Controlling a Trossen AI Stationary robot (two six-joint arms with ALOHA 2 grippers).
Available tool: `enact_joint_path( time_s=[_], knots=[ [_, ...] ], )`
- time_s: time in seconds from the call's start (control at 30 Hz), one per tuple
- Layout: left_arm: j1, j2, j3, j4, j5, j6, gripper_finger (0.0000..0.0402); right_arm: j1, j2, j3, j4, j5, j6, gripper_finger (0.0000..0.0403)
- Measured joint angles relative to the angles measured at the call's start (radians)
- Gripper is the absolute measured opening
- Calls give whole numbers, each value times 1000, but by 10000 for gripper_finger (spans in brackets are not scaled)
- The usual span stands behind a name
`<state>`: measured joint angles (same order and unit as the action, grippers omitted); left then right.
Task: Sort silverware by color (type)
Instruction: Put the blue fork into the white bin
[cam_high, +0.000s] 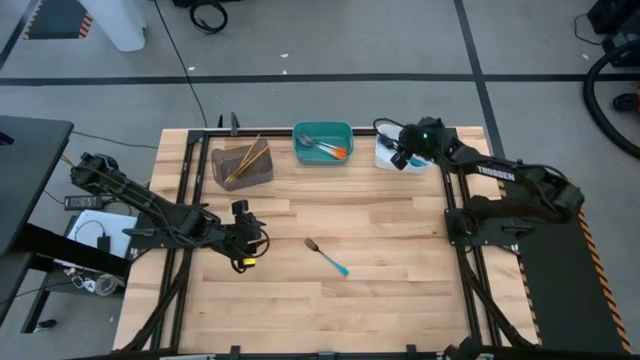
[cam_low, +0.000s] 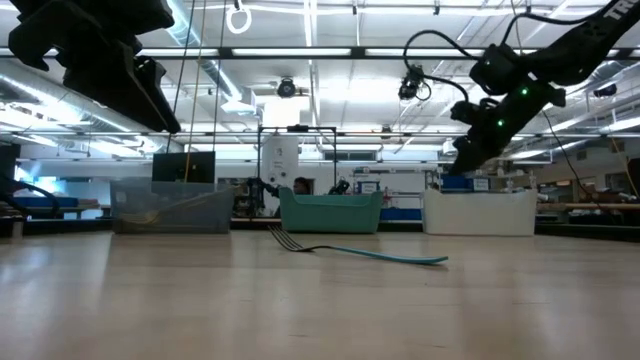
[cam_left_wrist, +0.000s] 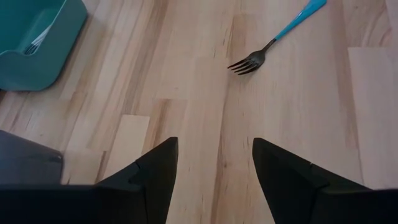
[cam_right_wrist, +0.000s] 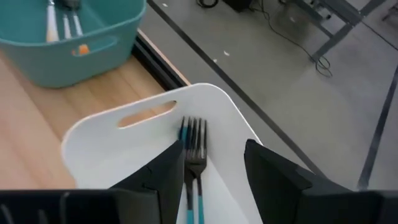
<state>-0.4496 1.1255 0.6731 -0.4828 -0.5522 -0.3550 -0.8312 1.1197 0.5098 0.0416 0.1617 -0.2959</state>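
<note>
Nearly sorted, judging by the lone blue-handled fork (cam_high: 327, 257) lying on the table (cam_high: 400, 300) ahead of the spread, empty left gripper (cam_left_wrist: 214, 165), right gripper (cam_right_wrist: 211, 163) parted over the white bin (cam_right_wrist: 124, 134); next, reaching forward and straddling its handle.

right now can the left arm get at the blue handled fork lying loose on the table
Probably yes. The left gripper sits open beside the blue-handled fork, with only bare table between them. The right gripper is away over the white bin.
</note>
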Motion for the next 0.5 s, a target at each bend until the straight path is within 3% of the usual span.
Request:
enact_joint_path(
  time_s=[0.5],
  knots=[
    [-9,0,0,6,33,-22,217,123,-6,0,-3,83,19,174]
  ],
)
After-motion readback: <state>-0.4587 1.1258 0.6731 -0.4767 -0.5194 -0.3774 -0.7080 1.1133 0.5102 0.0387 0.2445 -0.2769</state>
